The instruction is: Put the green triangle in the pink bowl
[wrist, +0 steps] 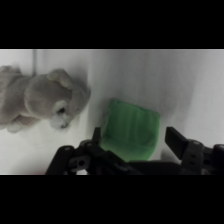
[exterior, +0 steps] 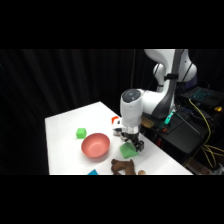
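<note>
**A:** ok so where's the gripper [exterior: 134, 145] at right now? From the side camera it's down low at the table [exterior: 65, 127], right on top of the green triangle [exterior: 127, 150], but I can only partly make out the fingers there.

**B:** yeah the wrist cam is the one that helps. Gripper [wrist: 134, 139] is spread apart, one finger on each side of the green triangle [wrist: 131, 131], and there's a visible gap on the right side between the finger and the block. So it's straddling it, not clamped. Block sits flat on the table [wrist: 195, 85].

**A:** and the pink bowl [exterior: 95, 145]?

**B:** only in the side view. It's just to the picture's left of the triangle, near but not touching. Looks like nothing's in it.

**A:** what else is lying around?

**B:** wrist cam shows a grey stuffed animal [wrist: 42, 97] just beside the block, to the picture's left. In the side view it's mostly hidden behind the gripper, and there's another toy, a brownish lump [exterior: 125, 167] in front of the triangle, near the table's front edge. Side view also has a small green cube [exterior: 81, 133] behind the bowl, an orange-red thing [exterior: 115, 120] half hidden behind the arm, and a blue bit [exterior: 93, 172] at the bottom edge.

**A:** any labels or text?

**B:** nope, nothing I can read.
</note>
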Robot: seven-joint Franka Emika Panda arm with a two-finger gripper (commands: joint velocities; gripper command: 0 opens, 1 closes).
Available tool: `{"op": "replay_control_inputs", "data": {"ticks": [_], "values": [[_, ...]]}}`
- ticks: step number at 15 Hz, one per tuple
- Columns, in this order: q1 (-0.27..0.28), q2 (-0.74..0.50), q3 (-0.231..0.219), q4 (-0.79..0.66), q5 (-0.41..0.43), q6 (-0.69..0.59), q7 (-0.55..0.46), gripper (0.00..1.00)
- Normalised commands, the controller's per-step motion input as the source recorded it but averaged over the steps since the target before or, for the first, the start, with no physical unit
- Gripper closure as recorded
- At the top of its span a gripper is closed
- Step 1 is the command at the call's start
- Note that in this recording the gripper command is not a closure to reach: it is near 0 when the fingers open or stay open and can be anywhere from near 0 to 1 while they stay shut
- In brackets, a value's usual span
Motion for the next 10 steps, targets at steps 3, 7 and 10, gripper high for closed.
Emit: {"op": "replay_control_inputs", "data": {"ticks": [3,7,10], "values": [[-0.054,0.11,0.035,0.10,0.070,0.13,-0.25,0.00],[-0.083,0.13,0.067,0.03,0.114,0.23,-0.26,0.00],[-0.110,0.11,0.108,-0.03,0.162,0.26,-0.26,0.00]]}}
